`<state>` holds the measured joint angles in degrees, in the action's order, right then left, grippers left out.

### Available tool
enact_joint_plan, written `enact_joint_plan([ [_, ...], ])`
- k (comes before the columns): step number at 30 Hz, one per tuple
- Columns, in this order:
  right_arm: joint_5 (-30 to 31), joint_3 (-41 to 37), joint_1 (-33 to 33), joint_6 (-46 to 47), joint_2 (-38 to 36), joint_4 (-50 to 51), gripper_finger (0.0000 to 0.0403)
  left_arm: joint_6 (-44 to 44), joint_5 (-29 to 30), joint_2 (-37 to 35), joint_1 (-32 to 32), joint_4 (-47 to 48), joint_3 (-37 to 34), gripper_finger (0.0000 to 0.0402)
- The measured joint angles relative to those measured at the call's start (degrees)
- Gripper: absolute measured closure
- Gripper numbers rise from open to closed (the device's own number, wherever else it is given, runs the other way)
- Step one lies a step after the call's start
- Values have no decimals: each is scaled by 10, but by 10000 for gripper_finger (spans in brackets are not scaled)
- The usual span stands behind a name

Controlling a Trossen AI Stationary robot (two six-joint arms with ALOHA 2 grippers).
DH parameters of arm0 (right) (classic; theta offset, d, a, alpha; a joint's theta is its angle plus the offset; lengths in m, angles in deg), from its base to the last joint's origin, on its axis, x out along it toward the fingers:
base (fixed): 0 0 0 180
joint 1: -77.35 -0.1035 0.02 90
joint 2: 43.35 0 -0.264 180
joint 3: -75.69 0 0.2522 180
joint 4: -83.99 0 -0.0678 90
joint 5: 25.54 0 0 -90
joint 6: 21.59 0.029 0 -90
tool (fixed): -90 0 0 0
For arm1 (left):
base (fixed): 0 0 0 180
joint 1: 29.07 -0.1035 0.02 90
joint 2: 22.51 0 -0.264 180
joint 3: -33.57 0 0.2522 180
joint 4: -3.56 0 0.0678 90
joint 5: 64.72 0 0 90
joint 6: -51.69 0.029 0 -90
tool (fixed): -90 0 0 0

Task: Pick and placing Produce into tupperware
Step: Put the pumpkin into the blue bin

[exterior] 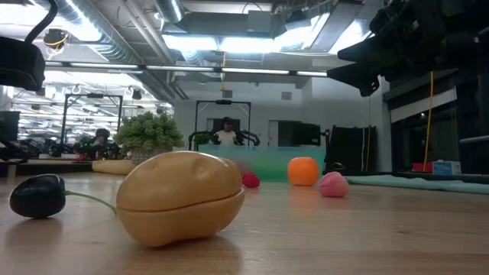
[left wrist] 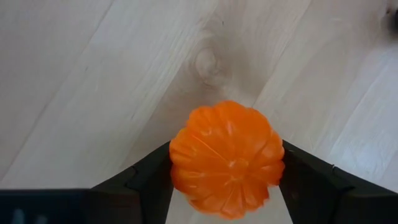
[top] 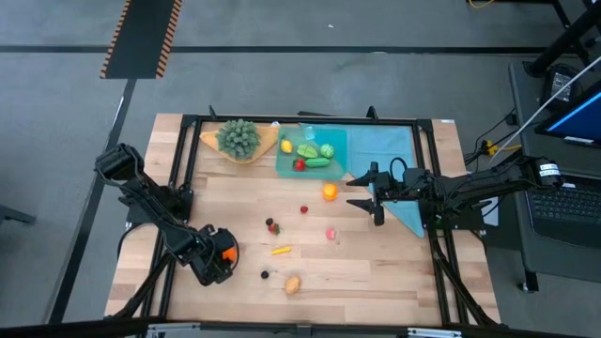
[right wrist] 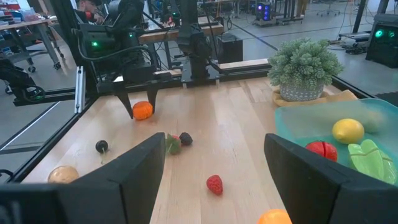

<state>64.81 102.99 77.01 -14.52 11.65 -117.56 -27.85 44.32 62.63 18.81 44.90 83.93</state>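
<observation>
My left gripper (top: pixel 223 255) stands over the near left part of the table, shut on an orange ribbed toy pumpkin (left wrist: pixel 227 158). My right gripper (top: pixel 365 200) is open and hovers near the table's middle right, beside an orange toy fruit (top: pixel 330 192). The tupperware (top: pixel 286 161) sits at the far side and holds a yellow lemon (right wrist: pixel 347 130), a red piece and green pieces. Loose on the wood lie a red strawberry (top: pixel 304 209), a pink piece (top: pixel 331 234), a dark berry (top: pixel 272 225), a small yellow-orange piece (top: pixel 280 250), a dark fruit (exterior: pixel 38 195) and a tan potato (exterior: pixel 183 195). My left gripper pinches the pumpkin's rounded sides (left wrist: pixel 180 155) between its two fingers (left wrist: pixel 146 177), one on each side. The fingers come from above, pointing down, as the right wrist view shows at the pumpkin (right wrist: pixel 142 110). Whether the pumpkin rests on the wood or hangs just above it, I cannot tell.
A bushy green plant (top: pixel 238 137) with a tan wooden dish stands left of the tupperware. A flat teal cloth (top: pixel 390 150) lies to its right, under the right arm. A black frame rims the table. Bare wood shows between the scattered pieces.
</observation>
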Motion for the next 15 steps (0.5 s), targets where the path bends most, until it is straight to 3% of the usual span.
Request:
enact_joint_plan([
  [15, 0, 0, 0, 0, 0, 0, 128, 22, -1, -39, 1, 15, -2, 168],
])
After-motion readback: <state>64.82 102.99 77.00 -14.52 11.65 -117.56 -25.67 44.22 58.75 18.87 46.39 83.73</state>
